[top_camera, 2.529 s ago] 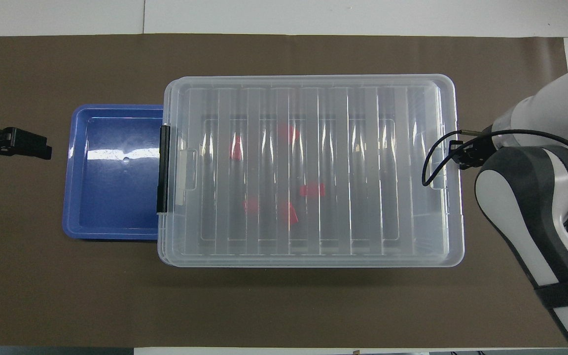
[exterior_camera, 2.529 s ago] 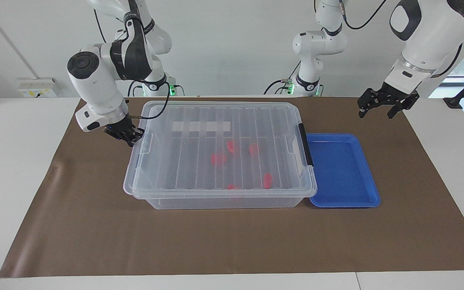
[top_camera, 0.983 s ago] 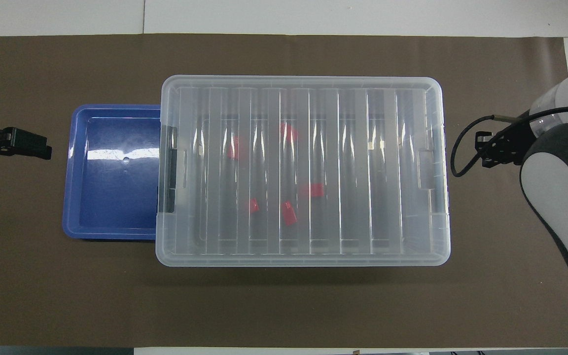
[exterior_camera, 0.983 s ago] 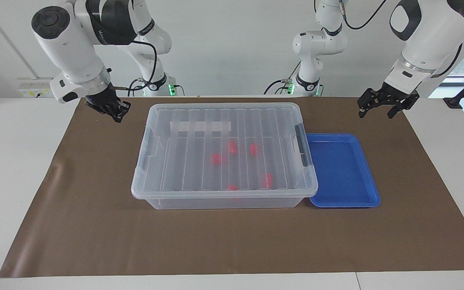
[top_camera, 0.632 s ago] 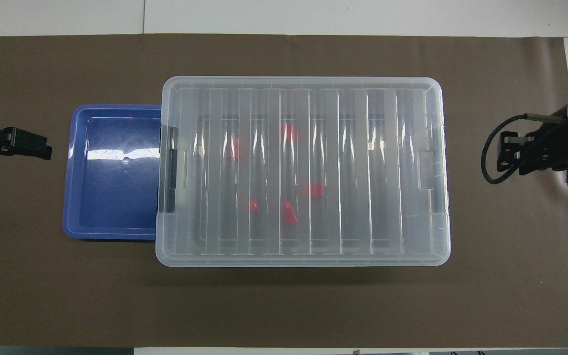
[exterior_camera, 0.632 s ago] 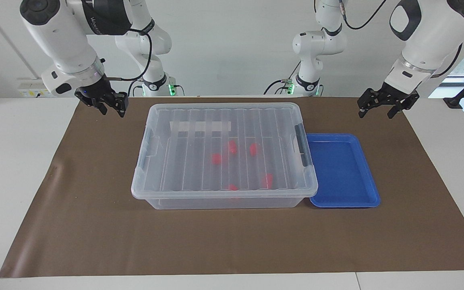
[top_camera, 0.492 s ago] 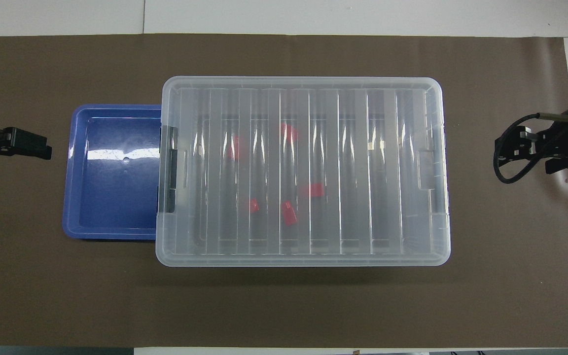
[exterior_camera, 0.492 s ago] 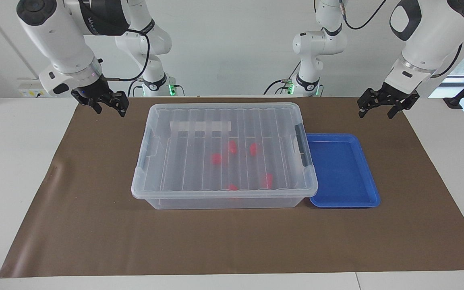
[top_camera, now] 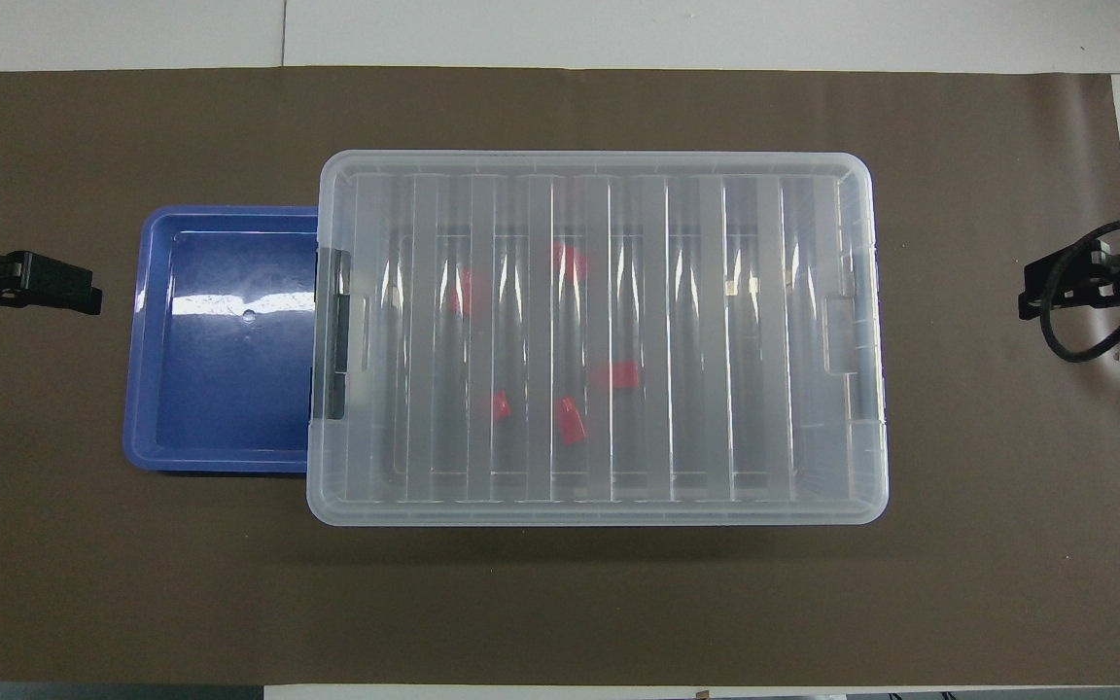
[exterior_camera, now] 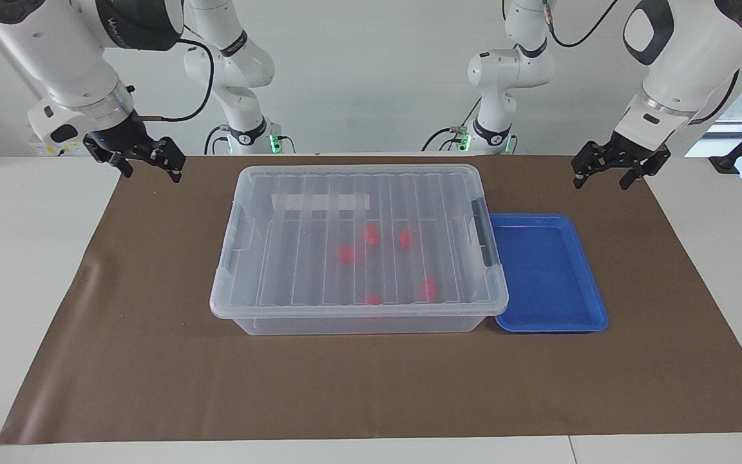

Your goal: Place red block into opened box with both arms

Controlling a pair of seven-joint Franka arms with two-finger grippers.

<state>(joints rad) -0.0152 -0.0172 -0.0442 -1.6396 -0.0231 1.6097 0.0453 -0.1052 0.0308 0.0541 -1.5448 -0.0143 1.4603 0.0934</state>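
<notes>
1. The right gripper (exterior_camera: 147,158), pressed against the box's end edge moments ago, has pulled up and away; it now hangs empty with its fingers spread over the brown mat (exterior_camera: 152,361) at the right arm's end of the table, clear of the box (exterior_camera: 358,248).

2. The ribbed clear lid (exterior_camera: 319,193), earlier sitting skewed on the rim, now lies square and flat on the box, so the closing looks finished.

3. The left gripper (exterior_camera: 609,169) has not moved: it waits with fingers spread, holding nothing, over the mat at the left arm's end, about 1 o'clock from the blue tray (exterior_camera: 548,274) in the facing view.

4. The red blocks (exterior_camera: 371,235) lie scattered on the box floor under the lid, near its middle; in the overhead view the cluster (top_camera: 570,420) sits at roughly 9 o'clock from the right gripper (top_camera: 1056,287) and 3 o'clock from the left gripper (top_camera: 54,284), well apart from both.

5. With blocks inside, the tray bare and both arms drawn back, the task appears essentially complete.
</notes>
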